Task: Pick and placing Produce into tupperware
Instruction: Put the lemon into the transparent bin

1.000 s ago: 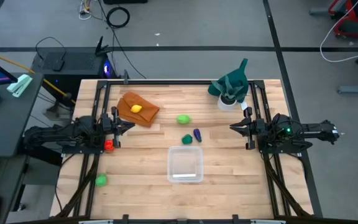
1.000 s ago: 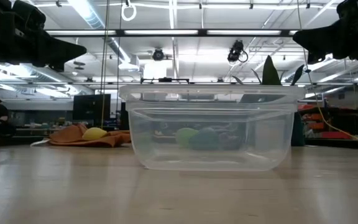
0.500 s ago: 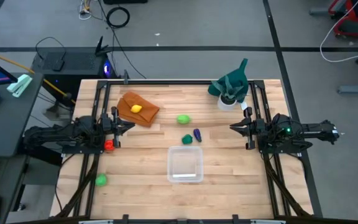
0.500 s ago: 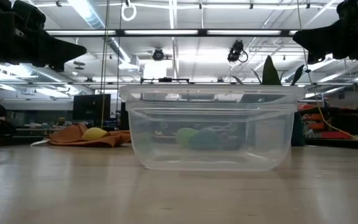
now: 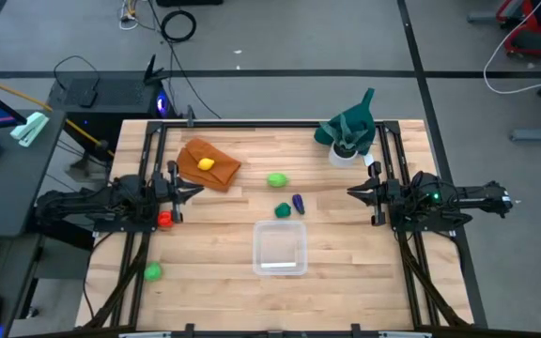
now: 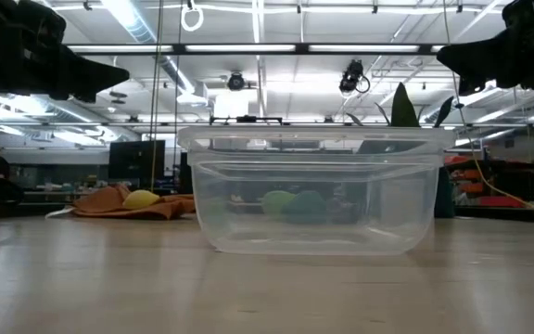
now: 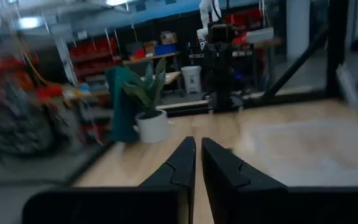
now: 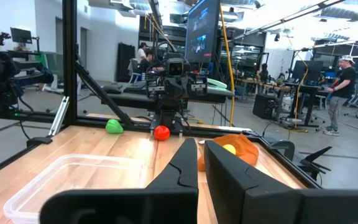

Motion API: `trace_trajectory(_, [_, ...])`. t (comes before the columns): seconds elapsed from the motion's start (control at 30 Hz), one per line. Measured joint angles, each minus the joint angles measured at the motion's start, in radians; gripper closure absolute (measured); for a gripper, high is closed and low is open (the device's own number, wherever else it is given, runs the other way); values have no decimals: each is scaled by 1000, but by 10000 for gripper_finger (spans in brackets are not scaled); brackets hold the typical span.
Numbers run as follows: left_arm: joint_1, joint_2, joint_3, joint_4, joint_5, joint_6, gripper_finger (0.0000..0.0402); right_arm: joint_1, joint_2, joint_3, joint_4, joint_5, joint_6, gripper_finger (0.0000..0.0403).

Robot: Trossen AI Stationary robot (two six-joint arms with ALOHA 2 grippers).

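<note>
The clear square tub (image 5: 280,249) stands on the table near its front middle; it also shows in the low view (image 6: 309,190). A yellow piece (image 5: 207,163) lies on the orange-brown cloth. A light green piece (image 5: 276,179), a dark green piece (image 5: 283,209) and a purple piece (image 5: 298,202) lie on the table just beyond the tub. A red piece (image 5: 165,219) lies under my left arm, and a second light green piece (image 5: 152,271) lies at the near left. My left gripper (image 5: 198,190) and my right gripper (image 5: 352,192) hover shut and empty at the table's left and right sides, pointing at each other.
The orange-brown cloth (image 5: 216,169) lies at the far left. A dark green cloth with a plant in a white pot (image 5: 346,150) stands at the far right corner. Black frame rails (image 5: 391,178) run along the table's left and right sides. Bare wood lies around the tub.
</note>
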State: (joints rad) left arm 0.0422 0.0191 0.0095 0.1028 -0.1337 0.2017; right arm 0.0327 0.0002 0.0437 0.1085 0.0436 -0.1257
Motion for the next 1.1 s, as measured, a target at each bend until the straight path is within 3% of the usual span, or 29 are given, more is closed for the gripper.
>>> trace_trajectory(0.37, [0,0,0,-1,-3,385,378,0,0,0,0,0,0,402])
trace_trajectory(0.63, [0,0,0,-2,-3,429,370,0,0,0,0,0,0,402])
trace_trajectory(0.73, [0,0,0,-2,2,307,365,0,0,0,0,0,0,402])
trace_trajectory(0.8, [0,0,0,-2,7,126,365,0,0,0,3,-1,32,402])
trace_trajectory(1.1, [0,0,0,13,8,-684,378,0,0,0,3,-2,668,402])
